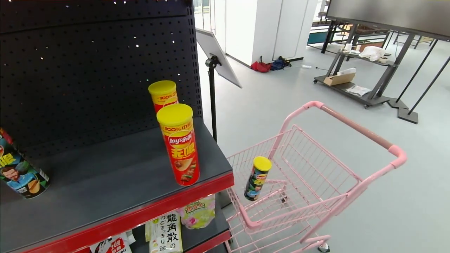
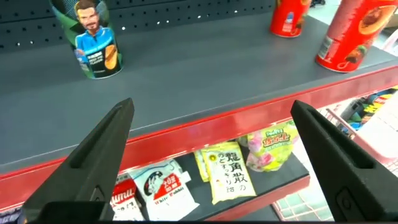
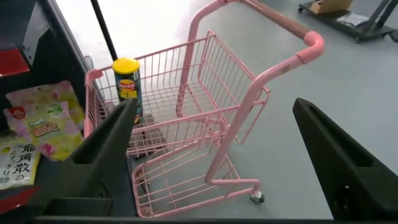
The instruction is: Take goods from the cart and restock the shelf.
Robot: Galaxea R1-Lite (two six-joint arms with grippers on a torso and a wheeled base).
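Left end effector (image 2: 211,106) spread wide, facing shelf (image 2: 186,81) front edge. Right end effector (image 3: 212,102) spread wide, aimed down at pink cart (image 3: 309,46); yellow-lidded dark can (image 3: 127,87) upright inside, beyond one finger.

The left gripper (image 2: 211,104) stands spread wide, its two dark fingers (image 2: 93,165) splayed far apart and tapering to blunt tips. The right gripper (image 3: 212,102) is spread just as wide, its dark fingers (image 3: 339,155) well apart. Both wrists seem pitched forward and somewhat down, though the angle is hard to judge from so close.
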